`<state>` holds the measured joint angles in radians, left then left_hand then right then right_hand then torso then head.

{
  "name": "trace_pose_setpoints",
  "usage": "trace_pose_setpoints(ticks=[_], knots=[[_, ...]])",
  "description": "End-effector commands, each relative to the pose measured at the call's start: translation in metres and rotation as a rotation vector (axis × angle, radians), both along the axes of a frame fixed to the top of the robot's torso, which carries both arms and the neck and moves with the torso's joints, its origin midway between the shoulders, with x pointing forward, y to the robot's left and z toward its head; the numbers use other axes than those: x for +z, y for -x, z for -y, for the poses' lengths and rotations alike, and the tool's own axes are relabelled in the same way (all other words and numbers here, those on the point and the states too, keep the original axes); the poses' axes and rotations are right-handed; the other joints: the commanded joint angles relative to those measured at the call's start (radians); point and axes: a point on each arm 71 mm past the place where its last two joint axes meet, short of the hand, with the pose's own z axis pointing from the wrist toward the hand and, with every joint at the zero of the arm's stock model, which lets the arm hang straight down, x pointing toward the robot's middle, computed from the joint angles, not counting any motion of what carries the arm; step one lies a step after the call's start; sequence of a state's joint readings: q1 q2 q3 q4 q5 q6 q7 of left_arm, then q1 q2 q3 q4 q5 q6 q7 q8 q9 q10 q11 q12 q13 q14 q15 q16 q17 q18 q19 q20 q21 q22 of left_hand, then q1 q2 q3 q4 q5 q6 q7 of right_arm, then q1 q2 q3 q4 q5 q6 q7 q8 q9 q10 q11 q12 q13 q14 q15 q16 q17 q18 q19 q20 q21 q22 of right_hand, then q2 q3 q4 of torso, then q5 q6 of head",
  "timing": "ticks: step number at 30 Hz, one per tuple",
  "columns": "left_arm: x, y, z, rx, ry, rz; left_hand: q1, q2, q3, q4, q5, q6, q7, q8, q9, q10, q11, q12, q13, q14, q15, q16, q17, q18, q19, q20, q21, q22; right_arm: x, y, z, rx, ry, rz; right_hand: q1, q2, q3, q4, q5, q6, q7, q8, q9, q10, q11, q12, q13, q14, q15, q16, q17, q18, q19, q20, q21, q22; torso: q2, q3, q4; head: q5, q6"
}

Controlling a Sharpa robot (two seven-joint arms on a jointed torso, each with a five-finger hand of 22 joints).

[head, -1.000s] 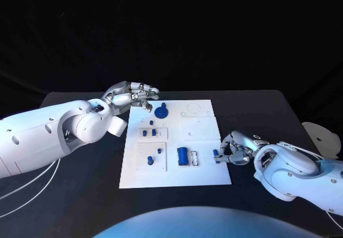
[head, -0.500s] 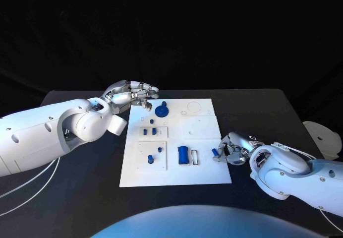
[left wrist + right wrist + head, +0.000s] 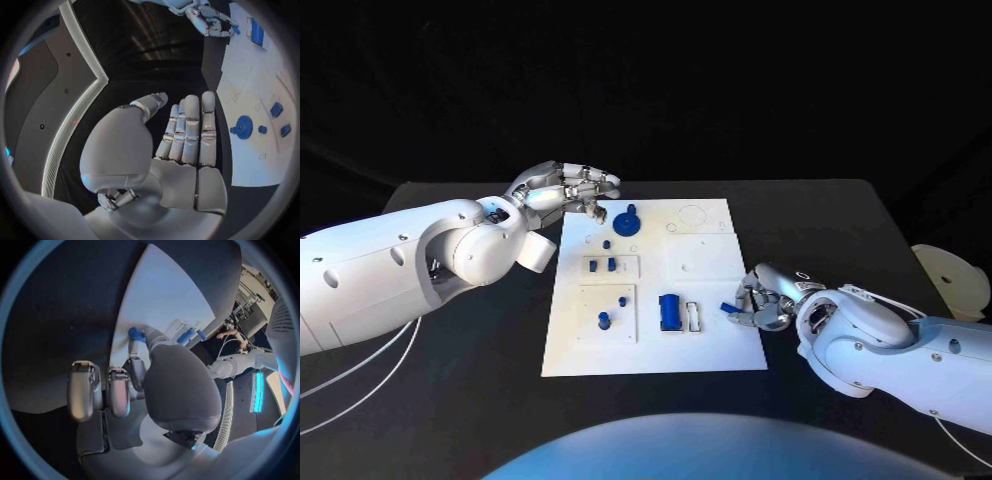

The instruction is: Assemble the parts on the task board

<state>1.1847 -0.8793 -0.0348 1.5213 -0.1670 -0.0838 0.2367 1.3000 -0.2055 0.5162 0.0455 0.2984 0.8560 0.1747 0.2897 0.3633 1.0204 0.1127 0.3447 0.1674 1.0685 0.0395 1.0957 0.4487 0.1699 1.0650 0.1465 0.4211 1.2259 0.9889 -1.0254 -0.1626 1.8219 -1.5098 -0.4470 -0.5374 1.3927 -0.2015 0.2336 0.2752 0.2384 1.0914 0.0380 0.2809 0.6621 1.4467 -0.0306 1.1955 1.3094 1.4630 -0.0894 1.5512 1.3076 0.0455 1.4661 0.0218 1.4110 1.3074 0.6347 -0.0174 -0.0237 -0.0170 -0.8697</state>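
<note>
Task board [image 3: 689,345] lies flat in the middle of the tabletop [image 3: 834,215], with blue parts spread over it. Your right hand [image 3: 759,305] sits at the board's right edge, near corner side, and pinches a small blue part [image 3: 730,308] between thumb and a fingertip; the right wrist view shows the same part [image 3: 135,333] at the fingertip, touching or just above the board surface, can't tell which. The other fingers [image 3: 84,390] are curled beside the pinch, not on the part.

Left hand [image 3: 567,190] hovers off the board's far left corner, fingers curled loosely, holding nothing. Left wrist view shows its fingers [image 3: 190,127] side by side and empty.

Also on the board: a round blue knob part [image 3: 627,222] near the far edge, two small pegs [image 3: 600,266] in the left middle panel, two pegs [image 3: 603,321] in the panel nearer you, and a blue cylinder [image 3: 669,312] in its cradle just left of the held part.

Step in hand looks like moving the pinched part to its seat. Keep the pinch firm, since the part is small and could roll out. Lift it free of the board before you move it sideways. Steer around the cylinder, which sits close by. Line it up over the socket before lowering. Keep the left hand parked, or press it on the board's edge if the board slides.
</note>
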Motion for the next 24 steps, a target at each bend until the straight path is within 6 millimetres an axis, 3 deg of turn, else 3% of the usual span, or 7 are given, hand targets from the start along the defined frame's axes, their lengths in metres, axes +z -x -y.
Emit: trace_pose_setpoints(ticks=[1,2,3,4,7,11,24], knots=[[0.001,0.001,0.002,-0.016,0.011,0.001,-0.006,0.006,0.002,-0.001,0.004,-0.005,0.001,0.006,0.001,-0.009,0.001,0.004,-0.001,-0.006,0.002,0.006,-0.001,0.009,0.007,-0.002,-0.004,0.001,-0.006,0.003,0.001,0.004,0.028,-0.023,0.077,0.018,0.108,-0.025,-0.035,0.013,-0.004,-0.010,-0.007,-0.006,-0.009,0.000,0.010,0.094,-0.009,-0.005,0.197,-0.011,0.044,-0.008,0.002,0.218,0.000,-0.0011,-0.0008,0.001,-0.001],[0.001,0.001,0.002,-0.016,0.011,0.000,-0.006,0.006,0.002,-0.001,0.004,-0.005,0.001,0.006,0.001,-0.009,0.001,0.004,-0.001,-0.006,0.002,0.006,-0.001,0.009,0.007,-0.002,-0.004,0.001,-0.006,0.004,0.001,0.003,0.024,-0.021,0.074,-0.003,0.197,-0.032,-0.055,0.020,0.002,-0.010,-0.007,-0.007,-0.008,-0.001,0.010,0.094,-0.005,-0.005,0.198,-0.011,0.044,-0.008,0.003,0.218,-0.001,-0.0009,-0.0010,0.001,-0.001],[0.001,0.001,0.002,-0.016,0.011,0.000,-0.006,0.006,0.002,-0.001,0.004,-0.005,0.001,0.006,0.001,-0.009,0.001,0.004,-0.001,-0.006,0.002,0.006,-0.001,0.009,0.007,-0.002,-0.004,0.001,-0.005,0.005,0.000,0.002,0.018,-0.020,0.042,-0.035,0.279,-0.043,-0.036,0.022,0.003,-0.005,0.003,-0.003,-0.006,0.000,0.011,0.094,-0.003,-0.004,0.199,-0.011,0.045,-0.005,0.004,0.218,-0.001,-0.0006,-0.0011,0.002,-0.001],[0.001,0.001,0.002,-0.016,0.011,0.000,-0.006,0.006,0.002,-0.001,0.004,-0.005,0.001,0.006,0.001,-0.009,0.001,0.004,-0.001,-0.006,0.002,0.006,-0.001,0.009,0.007,-0.002,-0.004,0.001,-0.004,0.006,-0.001,0.000,0.010,-0.019,0.021,-0.045,0.330,-0.061,-0.028,0.017,0.005,0.000,0.013,-0.002,-0.007,0.000,0.010,0.094,-0.003,-0.004,0.200,-0.012,0.045,-0.004,0.006,0.219,-0.001,-0.0007,-0.0012,0.001,-0.001],[0.001,0.001,0.002,-0.016,0.011,0.000,-0.006,0.006,0.002,-0.001,0.004,-0.005,0.001,0.006,0.001,-0.009,0.001,0.004,-0.001,-0.006,0.002,0.006,-0.001,0.009,0.007,-0.002,-0.004,0.001,-0.001,0.009,-0.003,-0.011,-0.023,-0.019,-0.036,-0.060,0.403,-0.104,-0.003,0.005,0.002,0.017,0.041,0.004,-0.005,0.004,0.013,0.095,-0.003,-0.003,0.202,-0.012,0.046,-0.003,0.009,0.220,-0.002,-0.0009,-0.0016,0.000,0.000],[0.001,0.001,0.002,-0.015,0.010,0.001,-0.008,0.006,0.002,0.000,0.004,-0.006,0.001,0.007,0.001,-0.009,0.001,0.005,-0.001,-0.006,0.002,0.006,-0.001,0.009,0.007,-0.001,-0.005,0.001,0.005,0.012,-0.008,-0.019,-0.074,-0.008,-0.096,-0.056,0.449,-0.145,0.005,-0.012,-0.001,0.035,0.073,0.012,-0.006,0.015,0.020,0.096,-0.005,-0.001,0.208,-0.014,0.049,-0.004,0.017,0.222,-0.004,-0.0027,-0.0018,-0.001,0.003],[0.000,0.001,0.001,-0.019,0.009,-0.002,-0.004,0.008,0.005,-0.003,0.005,-0.006,0.001,0.007,0.002,-0.009,0.000,0.006,-0.001,-0.007,0.002,0.007,-0.002,0.010,0.007,-0.002,-0.005,0.002,0.011,0.016,-0.024,-0.048,-0.194,-0.072,-0.178,-0.053,0.487,-0.177,0.037,-0.024,-0.003,0.049,0.098,0.016,-0.007,0.021,0.025,0.097,-0.006,0.001,0.213,-0.015,0.051,-0.005,0.022,0.223,-0.001,-0.0018,-0.0003,0.008,0.008]])
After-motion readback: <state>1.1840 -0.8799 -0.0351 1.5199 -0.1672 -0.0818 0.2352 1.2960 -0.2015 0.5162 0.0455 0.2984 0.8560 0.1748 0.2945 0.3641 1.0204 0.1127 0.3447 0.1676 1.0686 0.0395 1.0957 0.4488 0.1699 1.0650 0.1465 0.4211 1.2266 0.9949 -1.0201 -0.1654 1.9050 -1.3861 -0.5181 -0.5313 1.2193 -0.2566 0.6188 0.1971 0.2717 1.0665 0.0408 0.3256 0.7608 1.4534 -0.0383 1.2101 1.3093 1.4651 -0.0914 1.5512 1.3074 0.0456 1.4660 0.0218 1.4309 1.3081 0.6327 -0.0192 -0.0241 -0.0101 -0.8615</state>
